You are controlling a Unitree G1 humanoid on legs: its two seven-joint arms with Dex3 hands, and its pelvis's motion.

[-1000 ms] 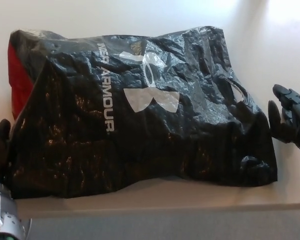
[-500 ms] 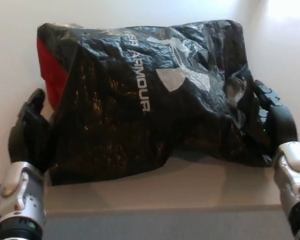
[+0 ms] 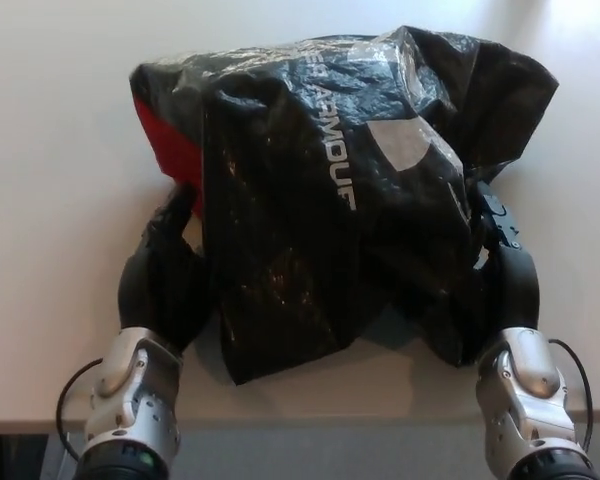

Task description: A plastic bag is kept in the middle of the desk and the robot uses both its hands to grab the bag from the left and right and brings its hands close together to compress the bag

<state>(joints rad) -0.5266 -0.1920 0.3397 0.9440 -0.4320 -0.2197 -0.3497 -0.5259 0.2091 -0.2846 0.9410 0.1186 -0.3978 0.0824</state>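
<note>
Bag (image 3: 320, 200) apparently squeezed narrower than before.

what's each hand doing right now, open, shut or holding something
Left hand: pressed against the plastic bag, left side; grip cannot be told.
Right hand: pressed against the bag's right side; grip cannot be told.

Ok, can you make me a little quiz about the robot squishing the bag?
1. True or false: the black plastic bag is bunched up between the left hand and the right hand.
2. What colour shows at the bag's left edge? A) red B) green C) yellow
3. Fill in: the bag rests on a pale ____.

Key
1. True: each hand presses against one side of the bag.
2. A: the red patch sits above the left hand.
3. Desk.
</note>
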